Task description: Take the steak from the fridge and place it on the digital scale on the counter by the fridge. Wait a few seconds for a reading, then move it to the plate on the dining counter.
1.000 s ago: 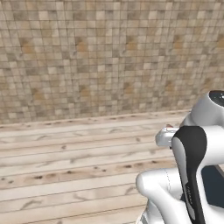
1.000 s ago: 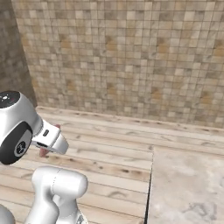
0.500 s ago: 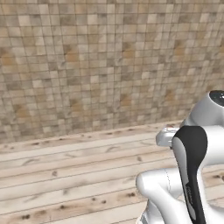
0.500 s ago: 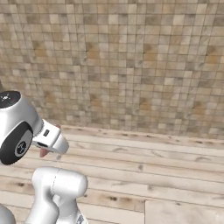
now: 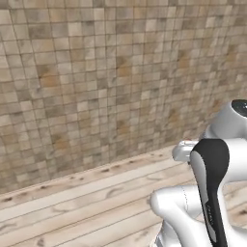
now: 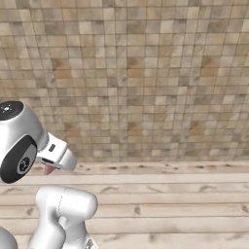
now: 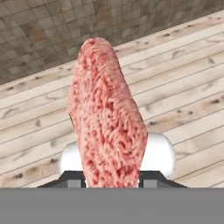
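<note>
The steak (image 7: 107, 118), a reddish-pink slab of raw meat, stands on edge in the hand view, rising from between the fingers of my gripper (image 7: 111, 177), which is shut on it. Seen from the right base camera, a small pink tip of the steak (image 6: 48, 169) pokes out under the white hand, where the gripper (image 6: 50, 166) sits close in front of the arm. The left base view has the white hand (image 5: 185, 150) tucked by the dark forearm. The fridge, the digital scale, the plate and the dining counter are out of view.
A brown tiled wall (image 5: 96, 82) stands ahead in both base views. A pale wooden plank floor (image 6: 170, 204) runs along its foot, and the same floor (image 7: 183, 87) lies beyond the steak.
Both base views have shifted, so the base has moved: the wall takes up more of the picture and the pale slab at the lower edge has left view. The steak stays gripped.
</note>
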Motion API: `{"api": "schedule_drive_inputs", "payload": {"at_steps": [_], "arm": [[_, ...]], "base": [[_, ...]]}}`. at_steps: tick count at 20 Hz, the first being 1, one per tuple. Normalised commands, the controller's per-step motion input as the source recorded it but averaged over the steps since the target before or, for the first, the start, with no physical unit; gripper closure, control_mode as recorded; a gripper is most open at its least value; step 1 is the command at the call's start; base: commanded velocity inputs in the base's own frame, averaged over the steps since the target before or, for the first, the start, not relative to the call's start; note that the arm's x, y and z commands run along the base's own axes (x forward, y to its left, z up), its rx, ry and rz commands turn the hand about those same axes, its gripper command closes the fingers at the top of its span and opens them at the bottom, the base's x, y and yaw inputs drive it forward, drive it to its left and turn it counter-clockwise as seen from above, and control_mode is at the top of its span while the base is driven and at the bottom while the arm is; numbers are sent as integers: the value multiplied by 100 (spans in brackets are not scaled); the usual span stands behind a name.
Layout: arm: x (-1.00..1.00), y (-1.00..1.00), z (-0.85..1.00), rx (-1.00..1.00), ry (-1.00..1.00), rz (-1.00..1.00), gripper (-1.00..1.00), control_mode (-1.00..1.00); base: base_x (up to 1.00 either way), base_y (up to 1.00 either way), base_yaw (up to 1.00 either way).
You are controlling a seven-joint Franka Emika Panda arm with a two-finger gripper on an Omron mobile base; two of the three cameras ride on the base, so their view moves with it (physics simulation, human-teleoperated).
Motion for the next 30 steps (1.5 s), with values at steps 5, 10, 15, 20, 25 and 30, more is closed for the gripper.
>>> {"api": "schedule_drive_inputs", "payload": {"at_steps": [5, 10, 15, 20, 25, 30], "arm": [[0, 0, 0, 0, 0, 0, 100, 100], [0, 0, 0, 0, 0, 0, 100, 100], [0, 0, 0, 0, 0, 0, 100, 100], [0, 0, 0, 0, 0, 0, 100, 100], [0, 0, 0, 0, 0, 0, 100, 100], [0, 0, 0, 0, 0, 0, 100, 100]], "base": [[100, 29, -45], [100, 33, -59], [100, 36, -65], [100, 35, -67], [100, 31, -66], [100, 30, -62]]}}
